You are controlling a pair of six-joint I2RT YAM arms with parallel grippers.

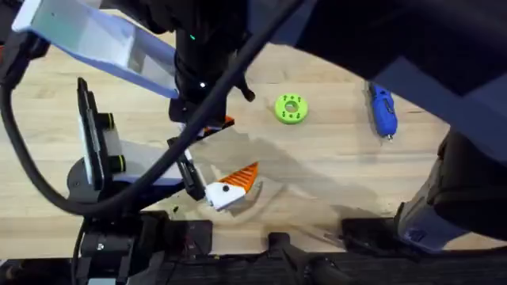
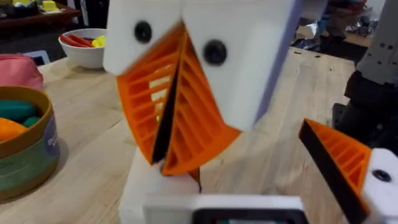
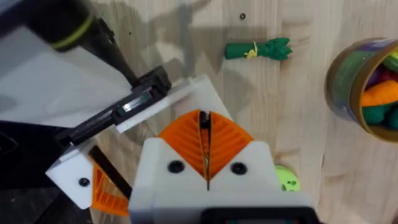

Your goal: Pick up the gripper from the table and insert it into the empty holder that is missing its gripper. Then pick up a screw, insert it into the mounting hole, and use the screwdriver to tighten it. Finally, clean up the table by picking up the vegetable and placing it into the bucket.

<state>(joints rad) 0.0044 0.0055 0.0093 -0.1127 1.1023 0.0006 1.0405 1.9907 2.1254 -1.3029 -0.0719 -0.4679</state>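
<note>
Right pincer (image 3: 205,146) hangs with its orange ribbed pads pressed together, nothing between them, above the wooden bench (image 3: 280,112). Beyond it lies the small green toy vegetable (image 3: 258,50), well apart, with the round olive-green bucket (image 3: 348,81) to its side. Left pincer (image 2: 171,134) is wide open and empty.

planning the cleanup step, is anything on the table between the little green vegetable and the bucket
In the right wrist view, nothing visible: bare wood lies between the vegetable and the bucket, which already holds orange and green toys. The right hand is shut, short of the vegetable.
</note>
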